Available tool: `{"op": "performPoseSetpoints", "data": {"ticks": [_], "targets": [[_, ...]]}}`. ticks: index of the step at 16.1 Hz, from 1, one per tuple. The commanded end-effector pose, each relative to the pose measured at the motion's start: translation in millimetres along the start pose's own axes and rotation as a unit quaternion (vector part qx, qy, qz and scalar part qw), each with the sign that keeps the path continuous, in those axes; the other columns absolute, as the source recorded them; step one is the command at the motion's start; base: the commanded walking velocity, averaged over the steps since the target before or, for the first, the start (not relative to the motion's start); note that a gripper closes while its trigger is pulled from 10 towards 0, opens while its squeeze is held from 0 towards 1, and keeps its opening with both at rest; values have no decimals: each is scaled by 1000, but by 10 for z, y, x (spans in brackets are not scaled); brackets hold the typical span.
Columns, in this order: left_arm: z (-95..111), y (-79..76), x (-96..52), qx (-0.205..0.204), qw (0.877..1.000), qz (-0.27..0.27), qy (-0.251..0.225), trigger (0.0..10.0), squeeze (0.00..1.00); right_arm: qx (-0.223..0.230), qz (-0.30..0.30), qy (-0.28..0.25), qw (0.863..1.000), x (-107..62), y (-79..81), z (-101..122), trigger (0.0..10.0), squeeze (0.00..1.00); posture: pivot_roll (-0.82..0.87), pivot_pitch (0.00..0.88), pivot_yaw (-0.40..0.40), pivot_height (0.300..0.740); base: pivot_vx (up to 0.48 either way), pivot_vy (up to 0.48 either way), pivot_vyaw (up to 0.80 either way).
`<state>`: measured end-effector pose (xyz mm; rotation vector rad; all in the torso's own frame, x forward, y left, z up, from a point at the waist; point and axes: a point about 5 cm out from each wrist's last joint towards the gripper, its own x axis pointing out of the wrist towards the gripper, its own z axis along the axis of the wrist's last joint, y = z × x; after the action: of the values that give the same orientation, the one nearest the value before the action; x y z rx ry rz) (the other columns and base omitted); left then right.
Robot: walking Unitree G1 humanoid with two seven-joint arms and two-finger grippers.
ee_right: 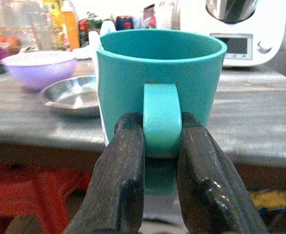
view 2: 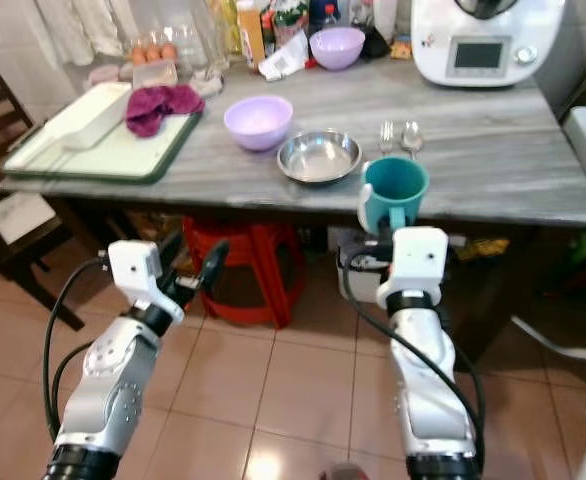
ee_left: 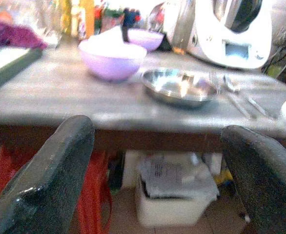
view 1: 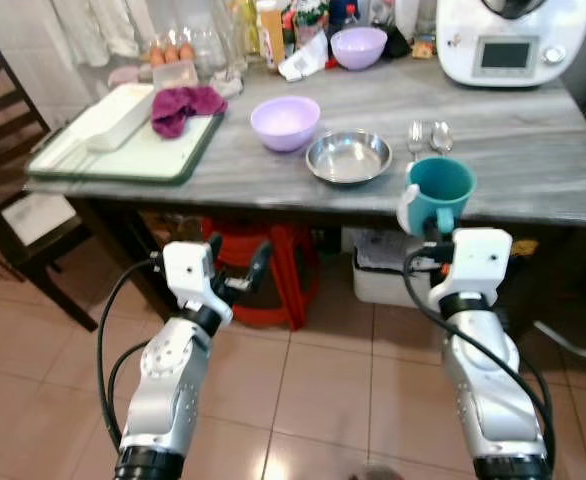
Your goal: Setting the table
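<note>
— Holding a teal mug (ee_right: 160, 92) by its handle, upright, mouth up, just at the table (view 1: 533, 160) edge?
— Yes: right gripper (ee_right: 161, 146) clamped on that handle, mug straight ahead of the fingers.
— Nearest place setting?
— Steel bowl (view 1: 349, 157), spoon (view 1: 441, 135) and fork (view 1: 415, 138) just beyond (slightly leftward).
— Left gripper (view 1: 245, 280)?
— Spread apart, empty, above table height.

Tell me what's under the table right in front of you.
A red stool stands beneath the table, with a white bin holding papers beside it on the tiled floor. The right tool and its teal mug hide what lies beyond the bin.
</note>
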<state>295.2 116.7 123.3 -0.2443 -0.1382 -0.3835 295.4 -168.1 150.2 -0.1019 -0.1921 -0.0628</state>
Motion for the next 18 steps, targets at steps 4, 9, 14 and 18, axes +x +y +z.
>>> {"op": "performPoseSetpoints", "data": {"ticks": [4,9,14,18], "targets": [[-13,-56,-27,2,1000,-12,10,10000,0,2,-1,-24,1000,29,0,114,10000,0,-151,93,98,740,480,0,-330],[58,1,-173,18,1000,1,1,10000,0,-49,12,-53,997,-64,-58,218,10000,0,-154,91,88,740,398,0,-109],[52,60,-324,26,999,13,19,10000,0,-44,-1,-31,999,-203,-105,148,10000,0,-154,98,84,740,247,0,-531],[57,42,-345,25,999,6,20,10000,0,-48,2,-37,998,-161,-89,188,10000,0,-155,100,83,740,0,0,-800]]}}
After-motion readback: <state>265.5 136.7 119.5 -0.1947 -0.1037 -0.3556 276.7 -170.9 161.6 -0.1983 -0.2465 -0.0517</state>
